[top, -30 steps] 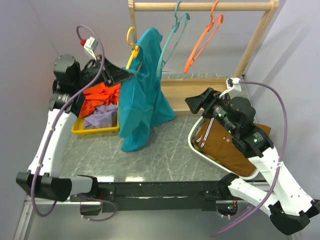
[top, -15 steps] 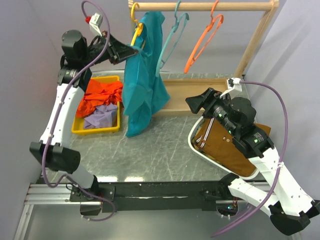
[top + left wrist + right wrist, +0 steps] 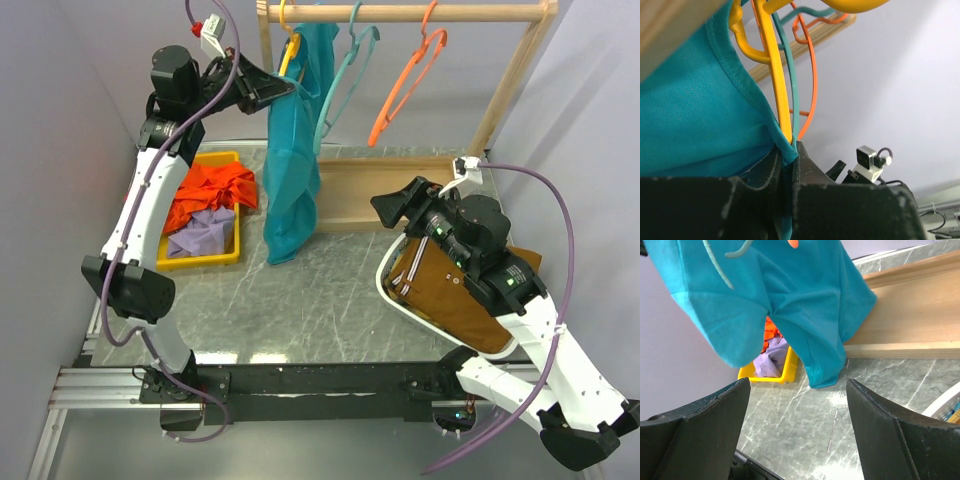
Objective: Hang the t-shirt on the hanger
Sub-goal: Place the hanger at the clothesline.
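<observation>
Three hangers sit along the wooden rail point(image 3: 400, 12) at 12 o'clock: a thin yellow hooked hanger point(image 3: 291, 48) at its 9 o'clock end, a teal wire hanger point(image 3: 345, 75) beside it, and an orange wire hanger point(image 3: 405, 85) further toward 3 o'clock. One plain teal cloth t-shirt point(image 3: 295, 160) is draped on the yellow hanger and hangs long and narrow toward the grey marbled table point(image 3: 330, 300). I cannot tell whether its lowest corner touches the surface.

There are two arms. The left gripper point(image 3: 283, 90) reaches in from 10 o'clock. In the wrist view its jaws are pressed together, pinching the shirt's stitched edge against the yellow hanger's shoulder wire point(image 3: 788, 157). The right gripper point(image 3: 798, 385) sits at 3 o'clock, well apart from the shirt, fingers spread wide with nothing between them.

At 9 o'clock one yellow plastic tray point(image 3: 205, 258) holds two garments, an orange-red one point(image 3: 210, 190) and a pale lavender one point(image 3: 200, 235). At 4 o'clock one white-rimmed basket point(image 3: 385, 290) holds something brown, largely covered by the right arm.

Most of the yellow hanger is buried under the cloth. Its hook runs to the picture's top edge, so I cannot make out whether it rests on the rail. The rail is only a blur in the left wrist view.
</observation>
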You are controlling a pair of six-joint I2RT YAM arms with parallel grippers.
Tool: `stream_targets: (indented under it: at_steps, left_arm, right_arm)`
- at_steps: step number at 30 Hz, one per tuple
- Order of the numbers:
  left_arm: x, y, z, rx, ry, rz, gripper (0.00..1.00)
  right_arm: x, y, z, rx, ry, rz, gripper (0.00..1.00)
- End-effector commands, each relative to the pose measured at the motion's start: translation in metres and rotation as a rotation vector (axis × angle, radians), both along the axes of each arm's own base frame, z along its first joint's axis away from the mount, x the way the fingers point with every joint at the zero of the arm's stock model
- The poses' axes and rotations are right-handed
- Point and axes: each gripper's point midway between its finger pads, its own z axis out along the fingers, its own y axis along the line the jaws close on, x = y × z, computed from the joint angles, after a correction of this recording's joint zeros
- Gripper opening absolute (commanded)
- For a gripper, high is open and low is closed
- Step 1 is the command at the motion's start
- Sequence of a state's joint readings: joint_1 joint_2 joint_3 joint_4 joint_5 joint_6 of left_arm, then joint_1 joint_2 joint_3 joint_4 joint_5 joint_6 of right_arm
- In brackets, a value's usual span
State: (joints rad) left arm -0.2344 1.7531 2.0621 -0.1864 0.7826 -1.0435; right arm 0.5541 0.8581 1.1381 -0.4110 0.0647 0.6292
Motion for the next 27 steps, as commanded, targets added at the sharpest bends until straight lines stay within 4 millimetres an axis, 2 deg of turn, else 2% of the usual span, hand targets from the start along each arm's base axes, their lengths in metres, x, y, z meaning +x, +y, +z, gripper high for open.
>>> stream_targets:
  at_steps: [1, 9, 15, 16, 19, 22, 23, 25, 26, 27]
  left_arm:
    - [0.001, 0.004, 0.041, -0.055, -0.117, 0.037, 0.01]
    - [0.016, 0.002, 0.033, -0.07, -0.067, 0.051, 0.01]
    - [0.016, 0.001, 0.018, -0.053, -0.041, 0.038, 0.02]
    - [0.015, 0.002, 0.017, -0.052, -0.047, 0.034, 0.04]
    - [0.01, 0.006, 0.015, -0.042, -0.054, 0.031, 0.21]
    - [0.0, 0.012, 0.017, -0.037, -0.076, 0.021, 0.29]
    - [-0.001, 0.014, 0.017, -0.034, -0.076, 0.022, 0.38]
    - [-0.007, 0.018, 0.017, -0.017, -0.094, 0.022, 0.46]
    - [-0.014, 0.021, 0.017, 0.003, -0.107, 0.021, 0.55]
    - [-0.017, 0.023, 0.012, 0.017, -0.101, 0.018, 0.6]
  right_arm:
    - [-0.002, -0.002, 0.011, 0.015, -0.05, -0.003, 0.85]
    - [-0.003, -0.001, 0.006, 0.018, -0.04, -0.001, 0.85]
    - [-0.002, 0.001, 0.002, 0.018, -0.033, 0.006, 0.85]
    - [-0.001, 0.001, 0.002, 0.018, -0.031, 0.006, 0.85]
    - [-0.001, 0.002, -0.001, 0.015, -0.027, 0.009, 0.85]
    - [0.0, 0.003, -0.003, 0.014, -0.025, 0.008, 0.85]
    - [0.001, 0.003, -0.004, 0.012, -0.022, 0.008, 0.85]
    - [0.002, 0.005, -0.006, 0.009, -0.017, 0.012, 0.85]
    - [0.002, 0.005, -0.007, 0.007, -0.016, 0.013, 0.85]
    - [0.003, 0.005, -0.007, 0.007, -0.016, 0.013, 0.85]
